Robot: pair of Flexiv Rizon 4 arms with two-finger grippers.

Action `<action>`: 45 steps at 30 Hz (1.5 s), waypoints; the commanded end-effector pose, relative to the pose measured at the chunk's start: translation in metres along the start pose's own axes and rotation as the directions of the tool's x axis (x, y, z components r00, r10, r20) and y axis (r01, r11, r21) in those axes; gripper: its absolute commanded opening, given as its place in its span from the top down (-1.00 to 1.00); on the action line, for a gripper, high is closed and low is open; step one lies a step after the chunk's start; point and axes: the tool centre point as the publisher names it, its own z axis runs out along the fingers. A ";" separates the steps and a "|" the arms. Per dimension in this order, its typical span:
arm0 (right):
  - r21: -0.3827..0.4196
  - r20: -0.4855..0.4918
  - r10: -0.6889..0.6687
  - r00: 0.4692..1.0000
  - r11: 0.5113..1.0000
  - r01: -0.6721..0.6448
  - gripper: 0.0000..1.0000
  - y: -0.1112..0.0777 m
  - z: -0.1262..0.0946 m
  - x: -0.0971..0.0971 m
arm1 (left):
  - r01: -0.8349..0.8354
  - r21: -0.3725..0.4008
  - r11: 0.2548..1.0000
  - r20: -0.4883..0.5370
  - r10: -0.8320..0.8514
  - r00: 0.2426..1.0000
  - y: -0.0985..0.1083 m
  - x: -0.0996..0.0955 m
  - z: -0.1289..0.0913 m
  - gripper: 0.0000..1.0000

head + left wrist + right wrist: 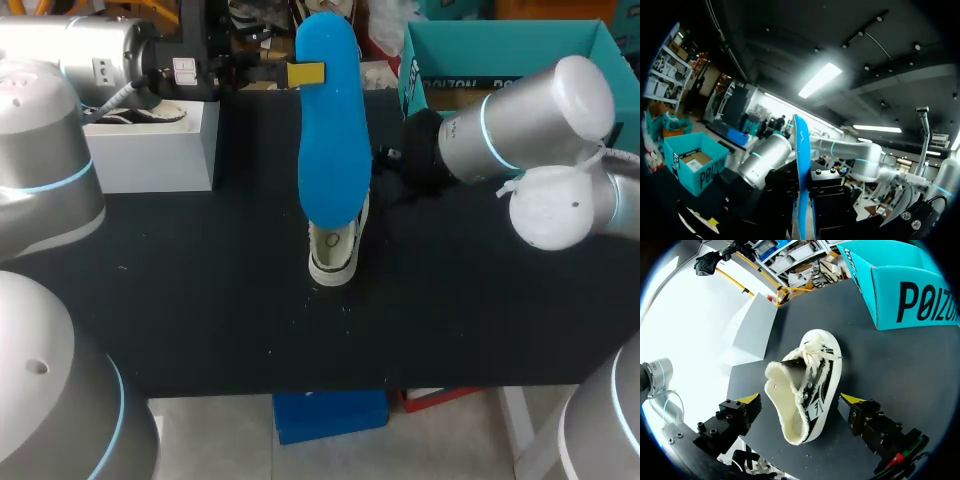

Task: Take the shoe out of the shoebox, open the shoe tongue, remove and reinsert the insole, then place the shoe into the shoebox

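L gripper [803, 197] is clamped on the blue insole [328, 130] near one end, holding it up over the sneaker [335, 250], which sits on the black table [180, 300] near the teal shoebox [500, 32]. R gripper [801, 400] hangs above the sneaker, fingers apart, not touching. Insole prob. light, thin and bendy: pinch the flat faces. Sneaker collar looks soft, so grip the sole sides.

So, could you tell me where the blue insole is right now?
In the head view, the blue insole is held up by the left pincer near the table's middle, directly over the shoe, with the teal shoebox to its right.
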 end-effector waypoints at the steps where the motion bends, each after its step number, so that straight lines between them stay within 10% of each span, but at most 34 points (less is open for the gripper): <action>1: 0.000 -0.039 -0.001 0.999 1.000 0.001 -1.00 -0.001 0.001 -0.002 | -0.001 0.002 1.000 0.003 0.001 1.000 0.001 -0.001 0.001 1.00; 7: 0.000 -0.039 -0.001 0.999 1.000 0.001 -1.00 -0.001 0.001 -0.002 | -0.001 0.002 1.000 0.003 0.001 1.000 0.001 -0.001 0.001 1.00; 18: 0.065 -0.430 0.117 0.895 0.993 -0.098 -1.00 0.011 -0.029 0.007 | -0.001 0.002 1.000 0.003 0.001 1.000 0.001 -0.001 0.001 1.00; 45: 0.075 -0.575 0.114 0.811 0.993 -0.086 -1.00 0.001 -0.081 0.022 | -0.001 0.002 1.000 0.003 0.001 1.000 0.001 -0.001 0.001 1.00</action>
